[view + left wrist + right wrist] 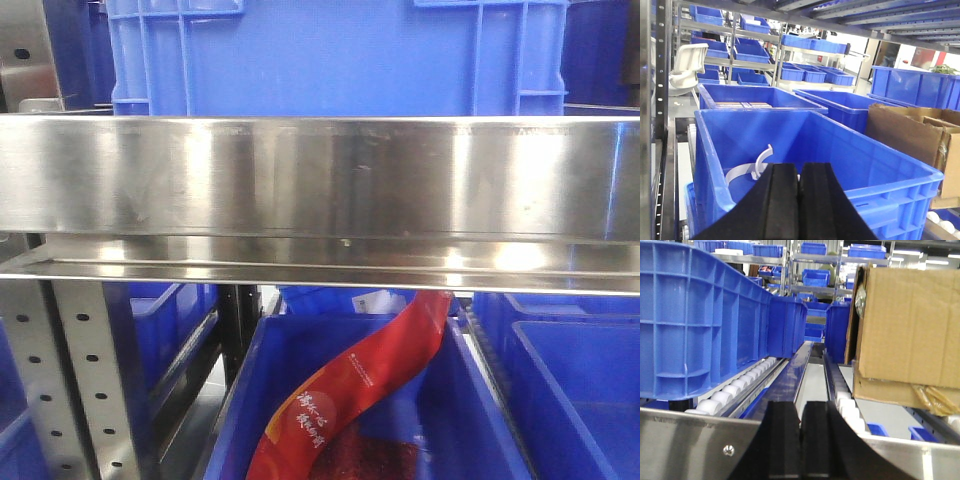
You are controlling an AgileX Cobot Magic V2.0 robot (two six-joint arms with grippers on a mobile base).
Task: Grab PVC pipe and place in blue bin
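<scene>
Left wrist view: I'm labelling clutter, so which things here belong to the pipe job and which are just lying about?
Job: white PVC pipe; blue bin holding it; shut left gripper.
Lying about: cardboard box; neighbouring bins; white fitting.

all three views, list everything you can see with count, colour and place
PVC pipe: one, white, lying inside the nearest blue bin, left wrist view
blue bins: many, on racks and rollers, every view
cardboard box: one, brown, right of the roller lane
red packet: one, in a lower bin, front view
steel shelf rail: one, silver, across the front view
rollers: a row, white, under the left bin
left gripper: black, jaws together, empty
right gripper: black, jaws together, empty
</scene>
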